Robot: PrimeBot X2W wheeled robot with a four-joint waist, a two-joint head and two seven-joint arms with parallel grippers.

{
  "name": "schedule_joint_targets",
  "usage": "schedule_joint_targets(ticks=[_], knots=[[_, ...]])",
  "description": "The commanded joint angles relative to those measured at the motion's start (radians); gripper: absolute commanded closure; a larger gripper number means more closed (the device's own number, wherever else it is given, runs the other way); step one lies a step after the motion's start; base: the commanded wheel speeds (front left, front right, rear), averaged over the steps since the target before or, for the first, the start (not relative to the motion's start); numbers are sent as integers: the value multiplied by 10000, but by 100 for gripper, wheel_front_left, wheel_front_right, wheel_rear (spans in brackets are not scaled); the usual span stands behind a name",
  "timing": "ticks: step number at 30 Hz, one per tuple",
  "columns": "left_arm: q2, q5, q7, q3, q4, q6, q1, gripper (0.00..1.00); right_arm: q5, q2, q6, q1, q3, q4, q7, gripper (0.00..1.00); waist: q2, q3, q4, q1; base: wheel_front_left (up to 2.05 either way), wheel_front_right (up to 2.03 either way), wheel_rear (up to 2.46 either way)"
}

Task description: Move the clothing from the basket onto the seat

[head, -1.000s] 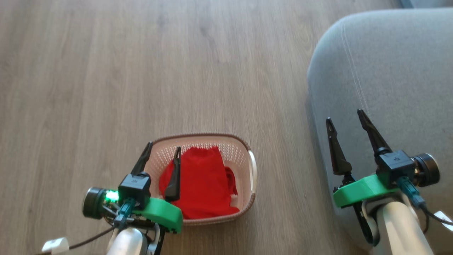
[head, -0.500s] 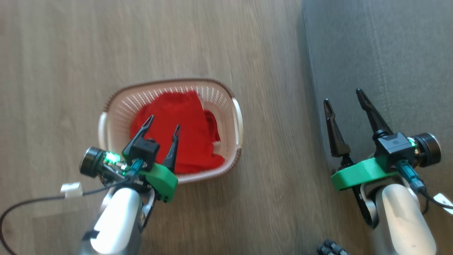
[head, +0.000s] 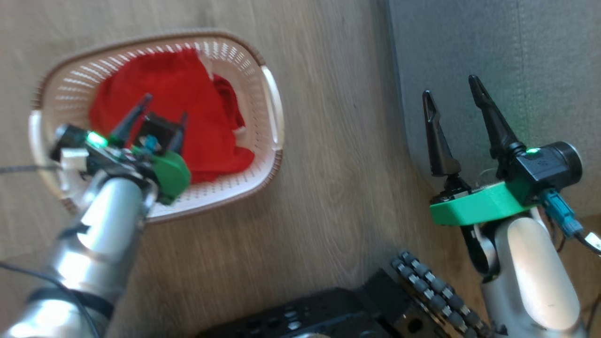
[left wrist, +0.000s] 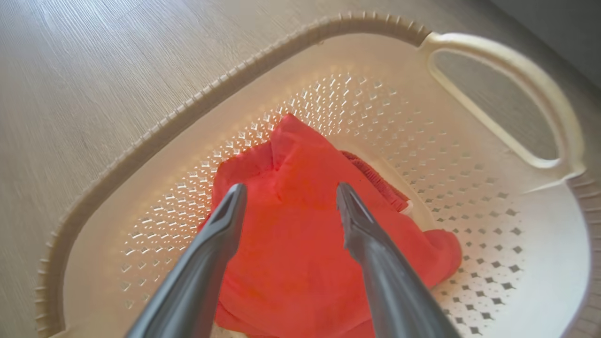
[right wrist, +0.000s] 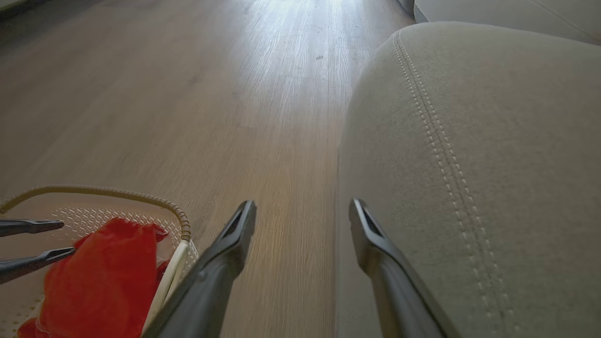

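Note:
The cream basket (head: 270,101) (left wrist: 497,98) (right wrist: 181,225) stands on the wood floor at the head view's upper left. Red clothing (head: 164,89) (left wrist: 300,244) (right wrist: 101,281) lies heaped inside it, a ribbed piece with a white edge (left wrist: 380,183) peeking out on one side. My left gripper (head: 164,110) (left wrist: 288,197) is open and hangs just above the red heap, fingers pointing down into the basket. The grey seat (head: 493,56) (right wrist: 474,155) rises at the right. My right gripper (head: 450,87) (right wrist: 303,211) is open beside the seat's edge, holding nothing.
Bare wood floor (head: 328,188) runs between the basket and the seat. My dark wheeled base (head: 357,305) shows at the bottom of the head view. A second cushion (right wrist: 516,11) lies beyond the seat. A cable (head: 19,168) trails from the left wrist.
The head camera has tilted down, so basket and seat slide up the picture. My left gripper has dropped deeper into the basket, closer to the red clothing. The right gripper keeps its open pose.

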Motion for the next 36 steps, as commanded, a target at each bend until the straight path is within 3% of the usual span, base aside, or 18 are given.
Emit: schedule_joint_targets(ticks=[1,13,24,25,26,27,36], knots=[[508,152,-63,113,328,77,-315,0,316,-110,-2,138,364,-319,-92,0,0,994,-662,-2,0,0,0],[1254,131,50,76,3941,187,-2304,0,1095,-110,-2,37,1247,-406,-92,0,0,1968,-1399,-2,0,0,0],[1527,551,898,-573,4540,179,-3014,0,1278,-110,-2,343,1458,-510,-92,0,0,2366,-1391,-2,0,0,0],[1536,535,945,-588,4553,161,-3008,27,1296,-110,-2,327,1466,-500,-92,0,0,2362,-1396,-2,0,0,0],[1545,514,967,-598,4563,150,-2995,70,1322,-110,-2,305,1474,-493,-92,0,0,2349,-1404,-2,0,0,0],[1555,491,969,-607,4571,141,-2979,100,1341,-110,-2,275,1489,-490,-92,0,0,2327,-1415,-2,0,0,0],[1491,111,543,-550,4602,-69,-2926,100,1259,-110,-2,-82,1630,-394,-92,0,0,2057,-1437,-2,0,0,0]])
